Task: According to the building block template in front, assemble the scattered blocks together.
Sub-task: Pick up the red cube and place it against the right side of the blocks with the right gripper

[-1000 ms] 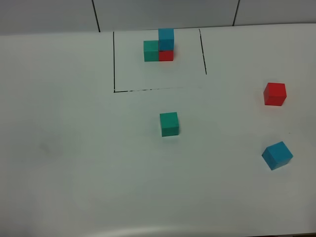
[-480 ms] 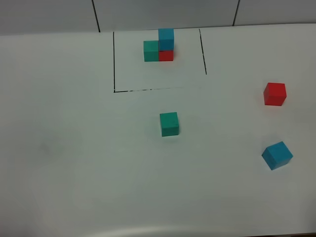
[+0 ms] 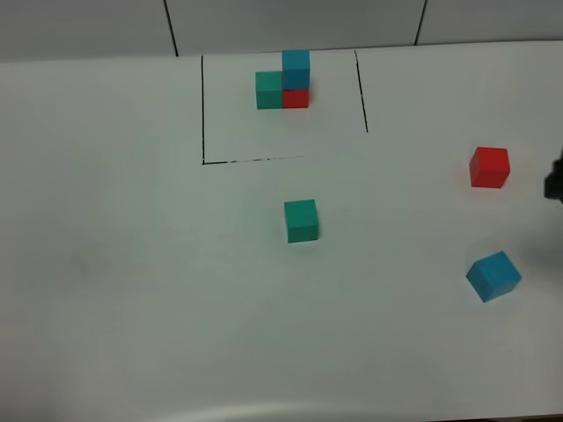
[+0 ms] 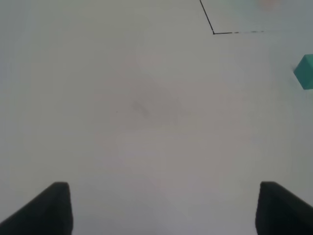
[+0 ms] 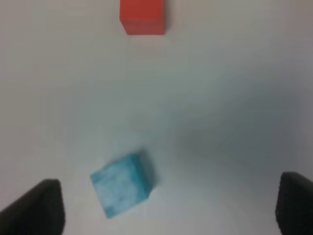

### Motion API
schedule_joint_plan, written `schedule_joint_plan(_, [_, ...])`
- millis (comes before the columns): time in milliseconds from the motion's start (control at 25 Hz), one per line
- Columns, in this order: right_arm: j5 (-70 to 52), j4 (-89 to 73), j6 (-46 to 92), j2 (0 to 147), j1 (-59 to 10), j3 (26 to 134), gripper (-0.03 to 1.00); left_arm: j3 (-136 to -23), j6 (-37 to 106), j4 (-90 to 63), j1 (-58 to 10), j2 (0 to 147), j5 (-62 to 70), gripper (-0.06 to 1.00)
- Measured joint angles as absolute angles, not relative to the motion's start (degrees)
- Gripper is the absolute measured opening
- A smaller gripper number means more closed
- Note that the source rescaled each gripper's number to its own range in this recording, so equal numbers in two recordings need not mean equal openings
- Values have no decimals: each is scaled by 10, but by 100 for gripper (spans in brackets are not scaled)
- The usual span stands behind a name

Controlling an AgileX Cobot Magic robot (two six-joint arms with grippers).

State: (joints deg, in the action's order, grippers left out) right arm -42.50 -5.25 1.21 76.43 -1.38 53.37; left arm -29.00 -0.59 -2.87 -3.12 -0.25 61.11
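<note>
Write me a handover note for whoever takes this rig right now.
Left gripper: open, empty, over bare table.
Right gripper: open, empty, looking down at the blue cube, with the red cube beyond it.
Template: inside the drawn frame at the far side.
Loose cubes: green cube mid-table, red and blue off to the right, all apart.
Done: nothing joined.
Left: set red against green, then blue on red.

A white matte tabletop (image 3: pixel 132 264) fills the view under even, diffuse light. Behind it, a pale panelled wall (image 3: pixel 290 22) carries dark vertical seams (image 3: pixel 171 26).
</note>
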Motion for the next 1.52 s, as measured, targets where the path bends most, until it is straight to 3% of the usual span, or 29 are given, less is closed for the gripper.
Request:
schedule_joint_plan(240, [-424,-38,13,1023,-59,717,88,-290,-6,-29,-31,-2,611,75])
schedule_joint_plan(440, [-464,-38,13,1132,-62,831,88,-290,-6,-29,-31,-2,611,75])
schedule_joint_plan(1080, [-456,-38,13,1235,-50,872,86,-290,-6,-29,-31,-2,611,75])
schedule_joint_plan(1160, [-456,-38,10,1235,-50,872,75,-290,-7,-29,-31,-2,611,75])
schedule_joint_plan(1200, [-456,-38,6,1235,-50,872,64,-290,-7,-29,-31,-2,611,75])
schedule_joint_plan(1320, [-456,-38,4,1235,-50,872,9,-290,-7,-29,-31,-2,611,75])
schedule_joint_plan(1360, [-456,-38,0,1235,-50,872,1,-290,-7,-29,-31,-2,611,75])
schedule_joint_plan(1520, [-459,-38,4,1235,-50,873,2,-290,-7,-29,-31,-2,611,75])
